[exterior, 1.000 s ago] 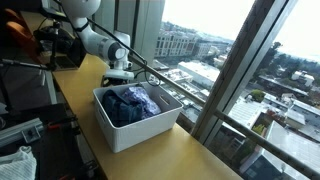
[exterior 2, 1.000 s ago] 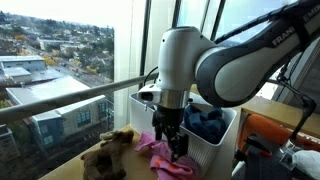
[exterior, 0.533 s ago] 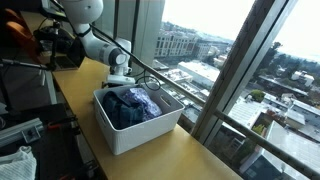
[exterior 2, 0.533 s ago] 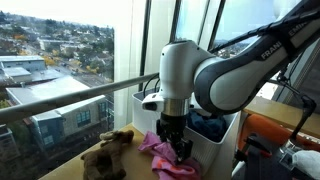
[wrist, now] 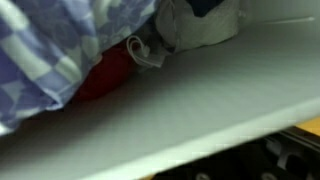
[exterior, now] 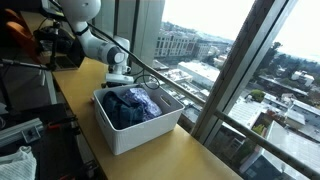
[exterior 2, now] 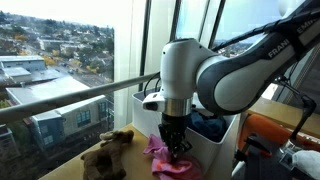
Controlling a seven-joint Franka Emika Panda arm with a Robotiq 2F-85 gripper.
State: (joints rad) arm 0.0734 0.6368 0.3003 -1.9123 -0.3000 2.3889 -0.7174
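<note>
The gripper [exterior 2: 176, 148] points straight down onto a crumpled pink cloth [exterior 2: 157, 150] lying on the table [exterior: 190, 155], between a brown toy [exterior 2: 108, 150] and the white bin [exterior 2: 228, 142] of blue clothes. The cloth's long axis runs away from the window, along the bin's near wall. The fingers stand close together with their tips sunk in the folds; whether they grip the cloth cannot be told
</note>
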